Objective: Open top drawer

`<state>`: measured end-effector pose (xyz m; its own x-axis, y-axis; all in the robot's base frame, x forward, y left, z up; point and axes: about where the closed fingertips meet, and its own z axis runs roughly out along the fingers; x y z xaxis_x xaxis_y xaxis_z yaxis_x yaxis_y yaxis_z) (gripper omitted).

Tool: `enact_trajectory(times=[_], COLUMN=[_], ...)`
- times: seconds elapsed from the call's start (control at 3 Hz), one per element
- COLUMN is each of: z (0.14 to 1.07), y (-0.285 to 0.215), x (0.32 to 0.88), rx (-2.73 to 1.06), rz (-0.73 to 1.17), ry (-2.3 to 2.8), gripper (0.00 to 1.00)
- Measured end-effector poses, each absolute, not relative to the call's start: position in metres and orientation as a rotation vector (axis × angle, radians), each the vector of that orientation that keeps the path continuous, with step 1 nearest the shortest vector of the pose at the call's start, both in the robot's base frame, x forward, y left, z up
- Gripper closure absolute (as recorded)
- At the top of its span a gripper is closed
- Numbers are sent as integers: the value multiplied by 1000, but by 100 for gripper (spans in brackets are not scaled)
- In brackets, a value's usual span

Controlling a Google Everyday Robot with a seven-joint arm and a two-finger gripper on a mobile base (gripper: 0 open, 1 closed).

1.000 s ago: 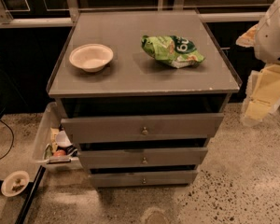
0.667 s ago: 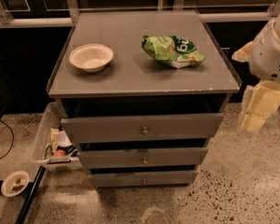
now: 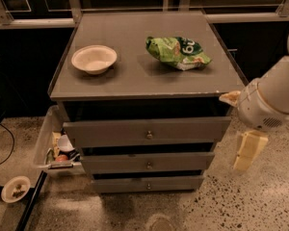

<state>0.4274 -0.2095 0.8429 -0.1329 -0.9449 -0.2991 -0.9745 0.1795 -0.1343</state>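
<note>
My arm runs off the right edge, so only its round white end and my gripper (image 3: 249,151) below it show. The gripper shows as two cream fingers spread wide apart, so it is released; nothing shows in its grasp. A small cream piece sticks out by the cabinet's (image 3: 144,76) right front corner, and it is one of the fingers. The gap above the top drawer (image 3: 183,129) is dark and I see nothing inside. The clutter in the bin (image 3: 44,141) is too jumbled to name, and so is what lies in the dish (image 3: 15,189) on the floor.

There are three drawers, each with one knob: the top drawer, a middle drawer (image 3: 183,161) and a bottom drawer (image 3: 183,182). On the cabinet lie one bowl (image 3: 94,59) and one green bag (image 3: 177,52), well apart. One bin stands against the cabinet's left side, and the one dish lies near it.

The top drawer sits just under the cabinet top, its front standing forward of the two below. My gripper is off its right end, apart from it, hanging at about the top drawer's height. The top knob (image 3: 149,134) is well to my gripper's left.
</note>
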Motion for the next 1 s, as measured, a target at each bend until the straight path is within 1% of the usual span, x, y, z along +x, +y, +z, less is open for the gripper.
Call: enact_trajectory(times=[0.67, 1.0], z=[784, 784], y=[-200, -200], x=[455, 455], rx=[-1869, -1869], rz=[150, 150], ry=[1881, 1881], gripper=[0, 0])
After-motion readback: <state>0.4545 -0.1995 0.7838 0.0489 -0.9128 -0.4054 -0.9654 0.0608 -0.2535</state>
